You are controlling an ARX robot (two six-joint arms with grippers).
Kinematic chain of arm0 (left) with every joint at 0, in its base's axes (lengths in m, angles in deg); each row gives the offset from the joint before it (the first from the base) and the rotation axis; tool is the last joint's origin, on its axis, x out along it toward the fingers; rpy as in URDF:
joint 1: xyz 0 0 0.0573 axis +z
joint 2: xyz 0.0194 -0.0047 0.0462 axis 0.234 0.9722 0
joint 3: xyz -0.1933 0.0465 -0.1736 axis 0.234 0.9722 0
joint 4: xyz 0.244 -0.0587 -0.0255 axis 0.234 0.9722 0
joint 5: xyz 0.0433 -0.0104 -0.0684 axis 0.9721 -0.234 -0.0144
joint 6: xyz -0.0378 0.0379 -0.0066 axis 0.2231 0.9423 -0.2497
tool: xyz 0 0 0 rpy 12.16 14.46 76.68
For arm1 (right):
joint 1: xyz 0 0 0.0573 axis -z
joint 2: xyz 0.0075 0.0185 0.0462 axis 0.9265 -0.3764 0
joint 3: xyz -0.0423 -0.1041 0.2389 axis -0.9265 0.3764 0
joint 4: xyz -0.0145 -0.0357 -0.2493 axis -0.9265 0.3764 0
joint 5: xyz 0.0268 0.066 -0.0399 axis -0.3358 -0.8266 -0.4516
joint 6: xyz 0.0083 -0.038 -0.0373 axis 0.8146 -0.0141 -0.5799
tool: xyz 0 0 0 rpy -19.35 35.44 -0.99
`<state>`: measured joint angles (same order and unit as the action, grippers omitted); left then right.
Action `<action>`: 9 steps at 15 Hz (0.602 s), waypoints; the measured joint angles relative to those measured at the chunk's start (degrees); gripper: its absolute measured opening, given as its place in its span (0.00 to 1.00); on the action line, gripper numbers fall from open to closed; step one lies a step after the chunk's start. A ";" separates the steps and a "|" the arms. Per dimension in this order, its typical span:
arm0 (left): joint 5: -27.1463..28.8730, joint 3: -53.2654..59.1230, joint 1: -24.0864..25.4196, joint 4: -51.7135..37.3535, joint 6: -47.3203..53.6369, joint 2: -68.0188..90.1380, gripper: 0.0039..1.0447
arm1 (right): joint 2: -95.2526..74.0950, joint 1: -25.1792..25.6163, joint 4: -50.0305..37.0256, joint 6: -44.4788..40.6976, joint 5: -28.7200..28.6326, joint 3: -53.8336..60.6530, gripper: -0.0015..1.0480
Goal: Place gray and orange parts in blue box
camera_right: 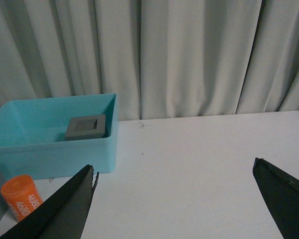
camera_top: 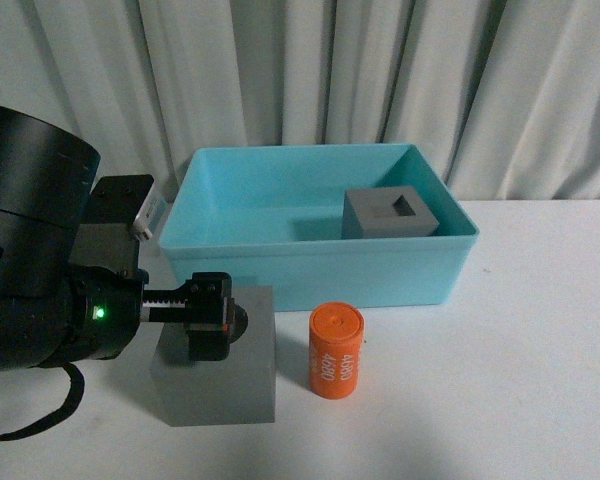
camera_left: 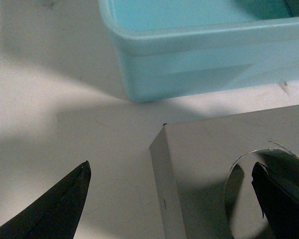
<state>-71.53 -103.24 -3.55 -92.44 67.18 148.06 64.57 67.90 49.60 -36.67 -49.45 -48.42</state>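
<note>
A gray cube with a round recess (camera_top: 242,385) stands on the white table in front of the blue box (camera_top: 310,270). My left gripper (camera_top: 208,315) hangs open over it. In the left wrist view the gripper (camera_left: 172,169) straddles the cube's (camera_left: 204,159) edge, with one finger (camera_left: 276,199) at the round recess and the other over the table beside it. The orange cylinder (camera_top: 336,352), printed "4680", stands upright to the cube's right. A second gray cube with a square recess (camera_top: 390,213) sits inside the box at its right end. My right gripper (camera_right: 173,167) is open above bare table.
Pale curtains (camera_top: 380,70) hang close behind the box. The white table (camera_top: 520,380) stretches to the right of the cylinder. In the right wrist view the box (camera_right: 55,154), the cube inside it (camera_right: 86,127) and the cylinder (camera_right: 22,196) lie off to one side.
</note>
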 joint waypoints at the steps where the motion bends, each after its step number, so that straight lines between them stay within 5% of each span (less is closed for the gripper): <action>1: -0.24 0.28 0.00 -0.46 0.15 0.37 0.94 | 0.00 0.00 0.00 0.00 0.00 0.00 0.94; 3: -0.83 0.28 -0.02 -0.44 1.09 0.39 0.94 | 0.00 0.00 0.00 0.00 0.00 0.00 0.94; 9: -2.27 -0.66 -1.38 0.44 1.49 0.37 0.28 | 0.00 0.00 0.00 0.00 0.00 0.00 0.94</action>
<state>-73.80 -103.90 -4.92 -92.01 68.66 148.43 64.57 67.90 49.60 -36.67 -49.45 -48.42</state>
